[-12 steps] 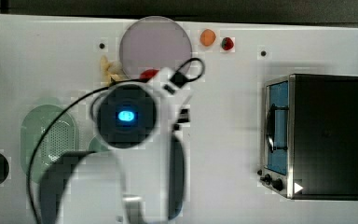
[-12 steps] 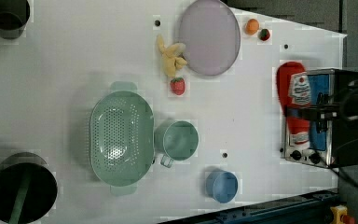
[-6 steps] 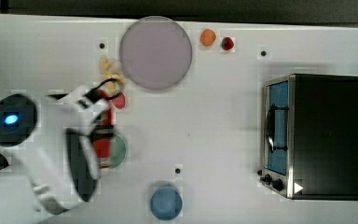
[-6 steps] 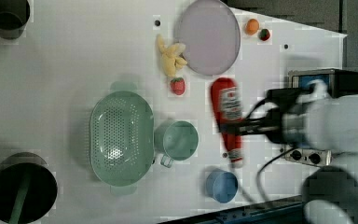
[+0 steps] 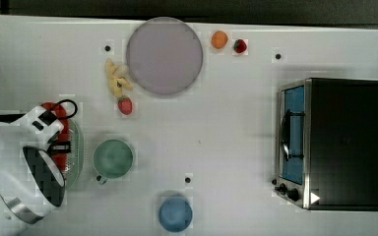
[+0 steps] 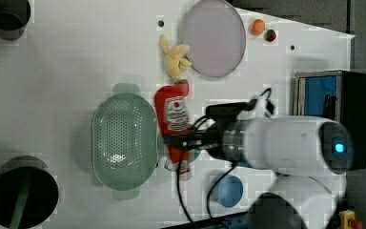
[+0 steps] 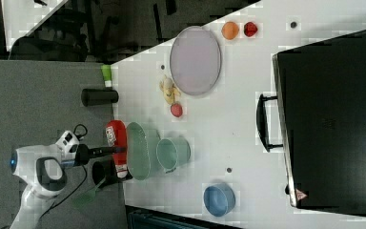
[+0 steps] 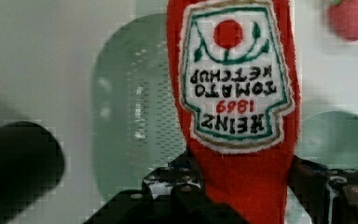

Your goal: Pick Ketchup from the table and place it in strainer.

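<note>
arm: we reach level above the strainer (image 6: pixel 124 138) | gripper (image 6: pixel 171 142): we clamp the Heinz ketchup bottle (image 6: pixel 174 117) midway

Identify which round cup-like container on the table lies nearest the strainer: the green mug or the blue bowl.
The green mug. In the top view it sits right beside the strainer, while the blue bowl stands apart, further toward the top view's lower right.

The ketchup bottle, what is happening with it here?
The robot's hand grips the ketchup bottle and carries it lying level above the table. In the left view it appears beside the strainer's rim, not yet inside. The green mug and the blue bowl stand nearby, untouched.
</note>
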Controlling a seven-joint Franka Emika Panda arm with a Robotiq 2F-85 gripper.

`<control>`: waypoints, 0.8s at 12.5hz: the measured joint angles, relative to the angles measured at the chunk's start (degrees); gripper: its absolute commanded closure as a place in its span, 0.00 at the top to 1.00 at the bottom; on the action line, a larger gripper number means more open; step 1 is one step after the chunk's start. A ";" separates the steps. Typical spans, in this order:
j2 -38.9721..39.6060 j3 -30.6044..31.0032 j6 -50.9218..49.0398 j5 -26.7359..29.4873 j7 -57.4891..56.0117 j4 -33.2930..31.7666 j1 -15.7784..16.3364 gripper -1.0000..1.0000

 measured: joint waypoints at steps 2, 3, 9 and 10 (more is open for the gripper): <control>3.78 0.62 3.58 -0.10 3.88 0.22 1.00 0.59; 5.60 0.67 6.18 -0.17 5.81 0.11 1.54 0.59; 15.44 -0.56 15.86 -1.22 10.42 -0.45 3.19 0.82; 16.27 -0.64 15.50 -2.14 10.42 -0.56 3.21 0.94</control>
